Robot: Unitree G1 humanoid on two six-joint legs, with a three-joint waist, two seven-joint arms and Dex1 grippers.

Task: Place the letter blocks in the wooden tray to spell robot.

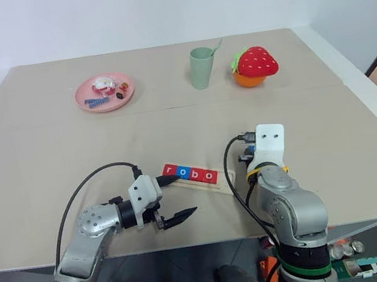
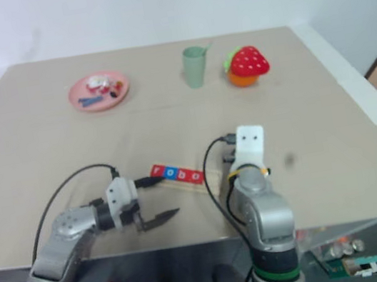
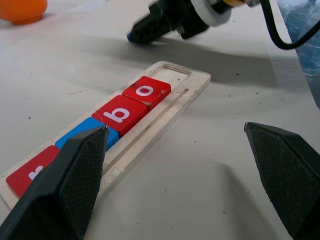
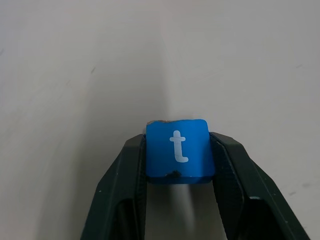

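The wooden tray (image 3: pixel 175 76) lies near the table's front edge. It holds letter blocks reading r (image 3: pixel 30 171), o (image 3: pixel 85 131), b (image 3: pixel 120 114), o (image 3: pixel 146 92), and the slot at its right end is bare. My left gripper (image 3: pixel 180 165) is open, low over the table just in front of the tray's left half (image 1: pixel 183 195). My right gripper (image 4: pixel 178 146) is shut on a blue block with a white t (image 4: pixel 177 134), held a little above the table just right of the tray's bare end.
At the back stand a pink plate (image 1: pixel 104 92) with small items, a green cup (image 1: pixel 201 67) with a spoon, and a strawberry toy (image 1: pixel 256 63) on an orange bowl. The table's front edge runs beneath both arms.
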